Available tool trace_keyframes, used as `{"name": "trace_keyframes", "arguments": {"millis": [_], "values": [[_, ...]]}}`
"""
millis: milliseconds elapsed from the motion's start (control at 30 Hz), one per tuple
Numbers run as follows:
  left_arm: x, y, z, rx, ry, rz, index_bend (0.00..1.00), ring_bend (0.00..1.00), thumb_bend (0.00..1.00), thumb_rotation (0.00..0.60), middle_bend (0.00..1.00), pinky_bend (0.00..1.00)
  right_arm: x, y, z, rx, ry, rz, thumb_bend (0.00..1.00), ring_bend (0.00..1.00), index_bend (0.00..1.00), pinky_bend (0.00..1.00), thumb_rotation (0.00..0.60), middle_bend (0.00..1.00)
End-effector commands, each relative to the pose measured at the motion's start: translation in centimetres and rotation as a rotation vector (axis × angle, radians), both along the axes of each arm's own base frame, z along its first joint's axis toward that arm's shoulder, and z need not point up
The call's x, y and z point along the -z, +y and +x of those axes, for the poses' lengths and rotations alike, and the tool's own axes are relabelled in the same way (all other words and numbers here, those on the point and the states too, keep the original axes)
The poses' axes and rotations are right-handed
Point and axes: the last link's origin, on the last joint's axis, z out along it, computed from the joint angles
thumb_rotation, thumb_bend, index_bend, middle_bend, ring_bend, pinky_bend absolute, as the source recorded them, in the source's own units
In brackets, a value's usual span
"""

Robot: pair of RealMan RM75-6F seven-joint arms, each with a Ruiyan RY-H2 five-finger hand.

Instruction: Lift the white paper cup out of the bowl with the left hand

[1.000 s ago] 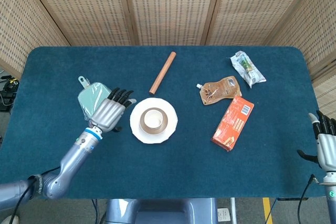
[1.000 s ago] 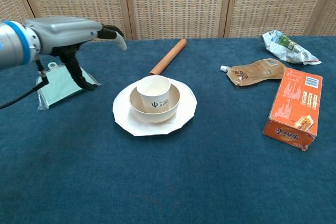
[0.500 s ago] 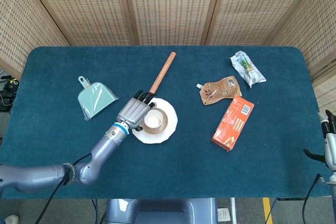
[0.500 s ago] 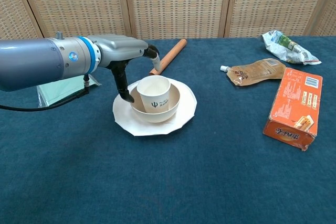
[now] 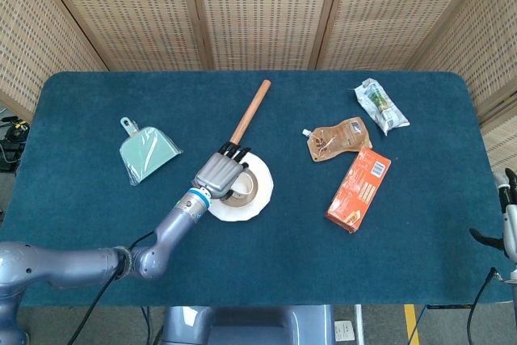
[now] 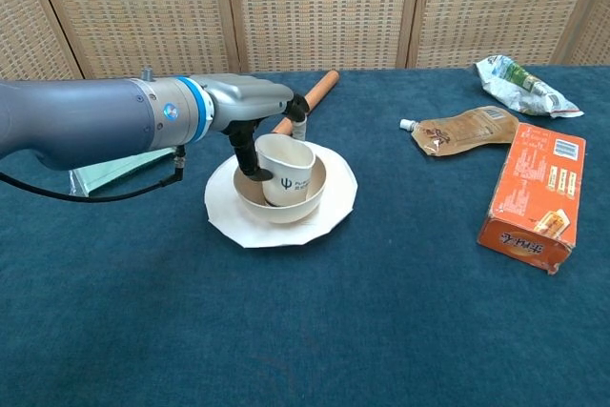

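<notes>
The white paper cup (image 6: 288, 171) stands in the tan bowl (image 6: 303, 203) on a white plate (image 6: 286, 228), tilted with its rim leaning right. My left hand (image 6: 259, 119) reaches over it from the left. Its thumb presses the cup's left wall and its fingers (image 6: 299, 111) curl behind the far rim, so the cup is pinched between them. In the head view the left hand (image 5: 219, 170) covers only the left part of the cup and the bowl (image 5: 252, 189). My right hand (image 5: 508, 214) shows partly at the right edge, off the table, holding nothing.
A wooden rod (image 5: 250, 111) lies just behind the plate. A green dustpan (image 5: 145, 155) sits to the left. On the right are a brown pouch (image 5: 339, 139), an orange box (image 5: 359, 187) and a crumpled snack bag (image 5: 380, 104).
My left hand swept right from above the dustpan to the bowl and closed around the cup. The cup, upright before, now tilts.
</notes>
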Motion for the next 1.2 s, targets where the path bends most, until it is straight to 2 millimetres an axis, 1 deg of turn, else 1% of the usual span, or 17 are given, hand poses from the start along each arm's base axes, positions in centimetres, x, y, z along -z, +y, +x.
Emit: {"name": "trace_keyframes", "arguments": {"millis": [33,100,167,267,400,433,500,600,733,767,867,967,1000,1067,1133,1200], "values": [[-0.3,0.0,-0.1,0.000,-0.005,0.002,0.39,0.00,0.36,0.600,0.00,0.00,0.0,0.0,0.0,-0.001,0.001,0.001,0.10,0.00,0.00,0.00,0.600,0.00],[-0.7,0.0,-0.1,0.001,-0.012,0.008,0.39,0.00,0.36,0.600,0.00,0.00,0.0,0.0,0.1,-0.003,0.002,0.000,0.10,0.00,0.00,0.00,0.600,0.00],[-1.6,0.0,0.0,0.005,-0.032,0.025,0.38,0.00,0.36,0.600,0.00,0.00,0.0,0.1,0.1,-0.004,0.002,-0.001,0.10,0.00,0.00,0.00,0.600,0.00],[-3.7,0.2,0.4,0.019,-0.071,0.066,0.38,0.00,0.36,0.600,0.00,0.00,0.1,0.1,0.1,-0.002,0.003,0.001,0.10,0.00,0.00,0.00,0.600,0.00],[-7.3,0.1,0.3,0.045,-0.124,0.130,0.38,0.00,0.36,0.600,0.00,0.00,0.0,0.1,0.2,-0.006,0.005,-0.002,0.10,0.00,0.00,0.00,0.600,0.00],[-8.3,0.0,0.0,0.050,-0.133,0.147,0.38,0.00,0.36,0.600,0.00,0.00,0.1,0.1,0.2,-0.007,0.005,-0.001,0.10,0.00,0.00,0.00,0.600,0.00],[-9.4,-0.3,-0.6,0.056,-0.132,0.162,0.37,0.00,0.36,0.600,0.00,0.00,0.1,0.2,0.2,-0.008,0.005,0.001,0.10,0.00,0.00,0.00,0.600,0.00],[-10.9,-0.9,-2.6,0.051,-0.105,0.189,0.37,0.00,0.36,0.600,0.00,0.00,0.4,0.2,0.4,-0.013,0.007,0.010,0.10,0.00,0.00,0.00,0.600,0.00],[-12.0,-1.5,-4.8,0.024,-0.091,0.202,0.37,0.00,0.36,0.600,0.00,0.00,0.6,0.2,0.5,-0.019,0.010,0.020,0.10,0.00,0.00,0.00,0.600,0.00],[-12.2,-1.7,-5.7,0.010,-0.084,0.205,0.36,0.00,0.36,0.600,0.00,0.00,0.7,0.2,0.6,-0.019,0.010,0.025,0.10,0.00,0.00,0.00,0.600,0.00],[-12.3,-2.2,-7.6,-0.015,-0.064,0.199,0.36,0.00,0.36,0.600,0.00,0.00,0.8,0.2,0.6,-0.020,0.010,0.029,0.10,0.00,0.00,0.00,0.600,0.00],[-11.6,-2.4,-9.4,-0.053,-0.042,0.176,0.35,0.00,0.35,0.600,0.00,0.00,0.9,0.2,0.7,-0.021,0.010,0.031,0.10,0.00,0.00,0.00,0.600,0.00],[-11.0,-2.5,-10.3,-0.075,-0.029,0.160,0.35,0.00,0.35,0.600,0.00,0.00,0.9,0.2,0.7,-0.022,0.011,0.032,0.10,0.00,0.00,0.00,0.600,0.00],[-10.3,-2.5,-11.3,-0.091,-0.010,0.145,0.35,0.00,0.35,0.600,0.00,0.00,1.0,0.2,0.7,-0.022,0.011,0.033,0.10,0.00,0.00,0.00,0.600,0.00],[-9.0,-2.5,-12.6,-0.107,0.019,0.122,0.35,0.00,0.35,0.600,0.00,0.00,1.0,0.2,0.7,-0.021,0.012,0.033,0.10,0.00,0.00,0.00,0.600,0.00],[-8.1,-2.4,-13.2,-0.117,0.025,0.113,0.34,0.00,0.35,0.600,0.00,0.00,1.0,0.2,0.7,-0.023,0.012,0.033,0.10,0.00,0.00,0.00,0.600,0.00]]}}
